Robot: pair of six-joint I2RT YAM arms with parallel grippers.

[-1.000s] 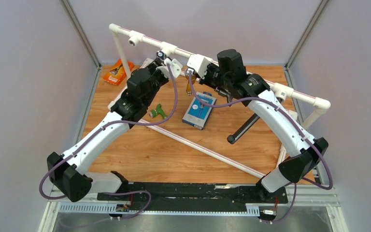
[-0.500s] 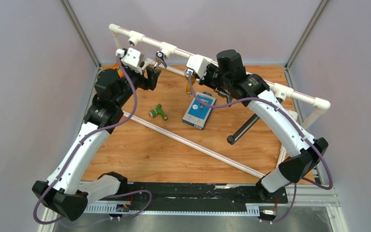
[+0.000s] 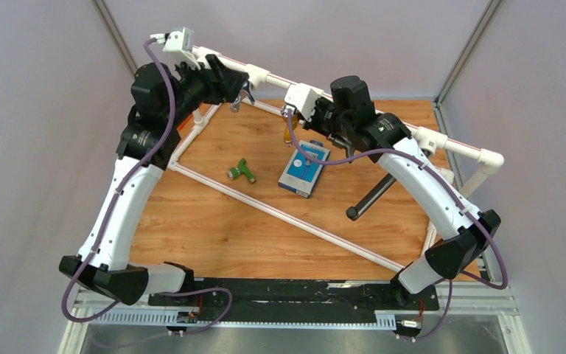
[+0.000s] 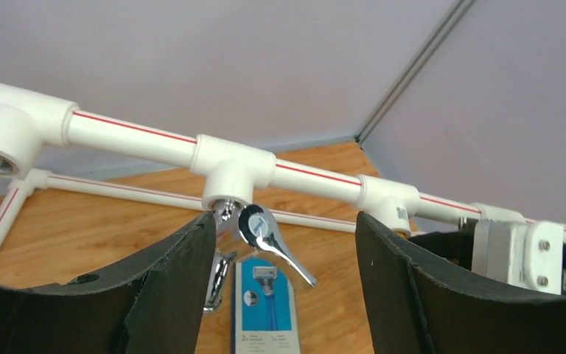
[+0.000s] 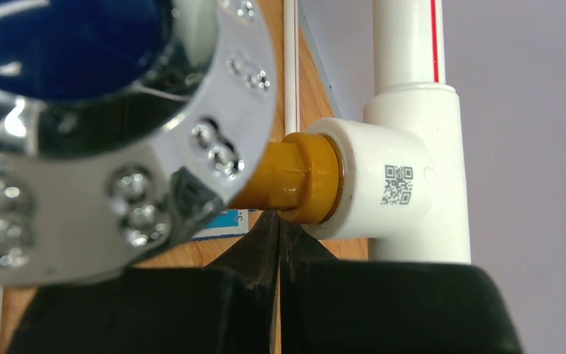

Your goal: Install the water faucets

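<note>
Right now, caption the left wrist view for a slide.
Open left fingers flank the chrome faucet hanging from a white pipe tee.

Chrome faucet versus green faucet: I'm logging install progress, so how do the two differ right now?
The chrome faucet is shiny metal; the green faucet is plain green. The chrome faucet hangs from a white tee socket; the green faucet lies loose on the table. The open left gripper is close by the chrome faucet; no gripper is near the green faucet. Both are small taps.
</note>
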